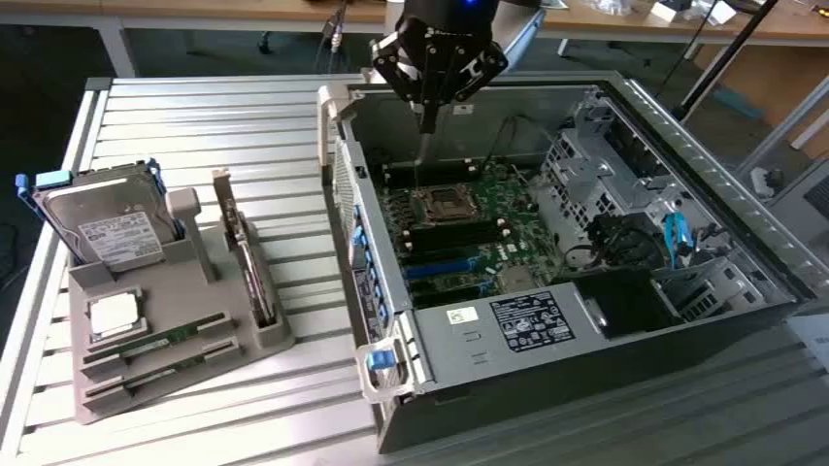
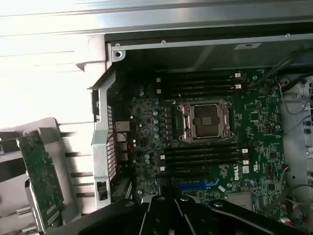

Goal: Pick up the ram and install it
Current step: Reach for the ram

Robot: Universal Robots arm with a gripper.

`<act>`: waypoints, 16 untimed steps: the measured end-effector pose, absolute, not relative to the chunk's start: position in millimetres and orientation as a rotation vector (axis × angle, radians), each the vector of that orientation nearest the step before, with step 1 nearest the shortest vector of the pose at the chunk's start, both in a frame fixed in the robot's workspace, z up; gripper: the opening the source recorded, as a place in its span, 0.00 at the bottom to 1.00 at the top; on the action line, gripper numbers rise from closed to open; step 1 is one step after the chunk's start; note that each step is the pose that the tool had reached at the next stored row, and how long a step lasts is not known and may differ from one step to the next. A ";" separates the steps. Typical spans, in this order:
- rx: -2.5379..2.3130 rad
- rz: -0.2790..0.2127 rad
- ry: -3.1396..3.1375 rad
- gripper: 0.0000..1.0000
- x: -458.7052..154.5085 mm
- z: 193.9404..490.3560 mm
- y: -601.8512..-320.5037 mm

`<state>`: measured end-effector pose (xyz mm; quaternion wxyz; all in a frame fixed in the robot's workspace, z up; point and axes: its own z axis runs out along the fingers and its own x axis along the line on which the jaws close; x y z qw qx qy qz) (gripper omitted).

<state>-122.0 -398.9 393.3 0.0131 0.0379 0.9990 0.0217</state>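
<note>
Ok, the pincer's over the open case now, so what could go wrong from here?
1. The pincer, shut and empty, hangs over the motherboard close to the open processor socket; dropping lower could strike its exposed contacts.
2. Both ram sticks lie in the grey holder outside the case, so reaching them means clearing the case wall.
3. The sticks sit side by side, so gripping one may nudge the other.

Green ram (image 1: 166,339) — grey tray (image 1: 182,291)
</note>
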 end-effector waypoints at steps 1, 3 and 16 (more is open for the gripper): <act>0.118 0.068 3.112 0.11 -122.0 393.3 -398.9; 0.118 0.067 3.113 0.11 -123.3 393.4 -399.0; 0.117 0.068 3.112 0.11 -191.7 393.3 -398.9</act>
